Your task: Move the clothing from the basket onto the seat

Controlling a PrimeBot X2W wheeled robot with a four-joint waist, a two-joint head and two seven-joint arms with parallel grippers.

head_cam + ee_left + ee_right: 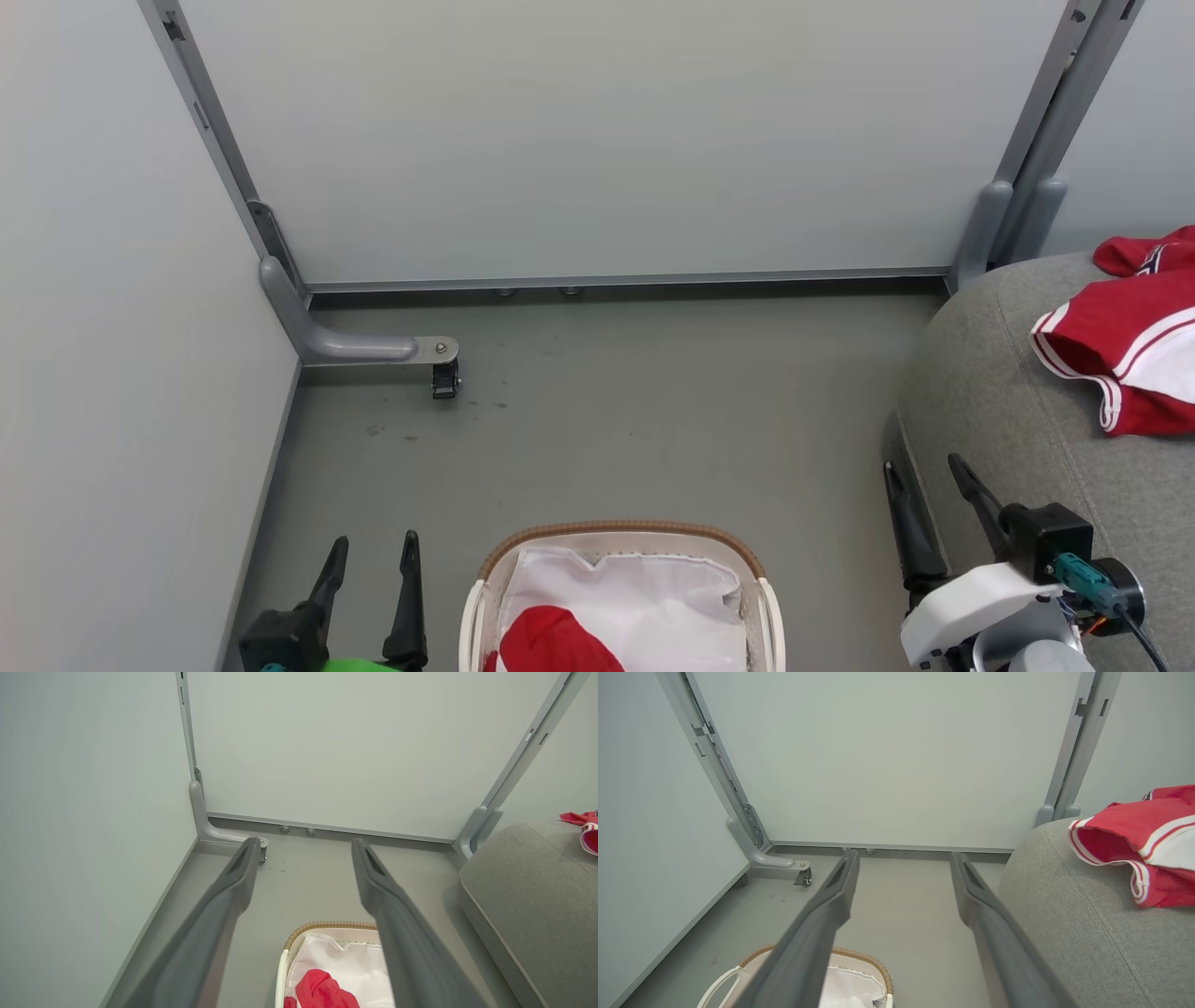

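The white basket with a brown woven rim stands on the floor at the bottom centre, and a piece of red clothing lies on its white liner. More red clothing with white stripes lies on the grey seat at the right. My left gripper is open at the lower left, beside the basket. My right gripper is open at the lower right, along the seat's left edge. Both hold nothing. The left wrist view shows the basket and red clothing between and below the fingers.
Pale partition panels close off the back and left. A grey metal foot with a castor juts onto the floor at the back left corner. A grey upright post stands behind the seat. Bare grey floor lies beyond the basket.
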